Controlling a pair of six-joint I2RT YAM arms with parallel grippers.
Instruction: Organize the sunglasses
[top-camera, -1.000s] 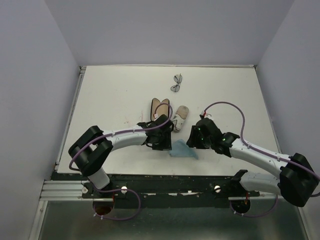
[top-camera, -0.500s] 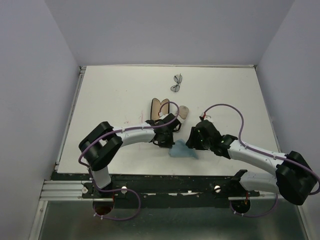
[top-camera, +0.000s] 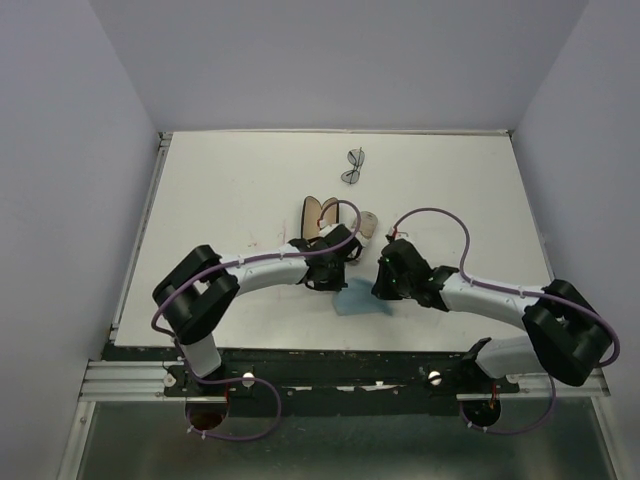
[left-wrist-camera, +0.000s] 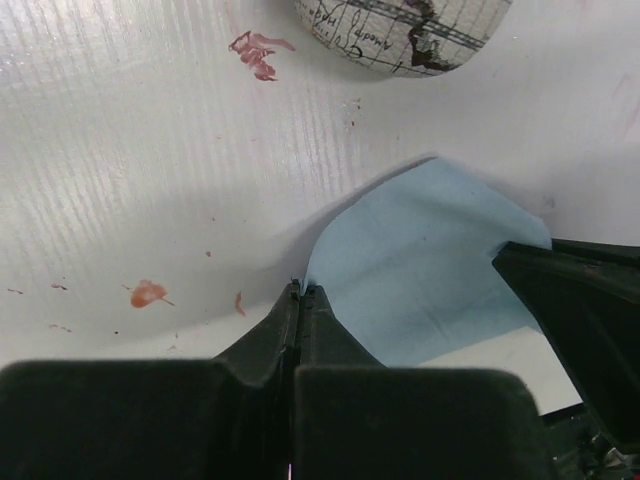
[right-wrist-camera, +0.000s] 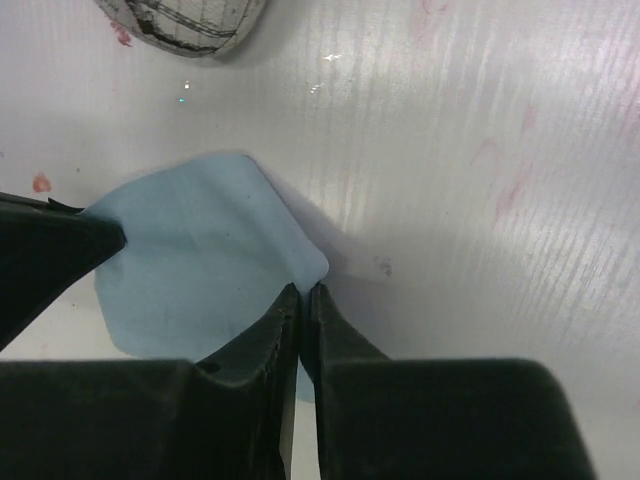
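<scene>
Now left end effector (left-wrist-camera: 300, 292) and right end effector (right-wrist-camera: 306, 290), previously spread, pinch blue cloth (left-wrist-camera: 430, 260).

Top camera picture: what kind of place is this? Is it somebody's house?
Probably a robot test booth, not a house: a white table boxed in by plain walls, two robot arms bolted at its near edge, plus sunglasses laid out.

Small cursive lettering is printed among dark map-like lines on a beige hard glasses case (left-wrist-camera: 400, 30) — it is cut off at the picture's edge, and no word can be read.
</scene>
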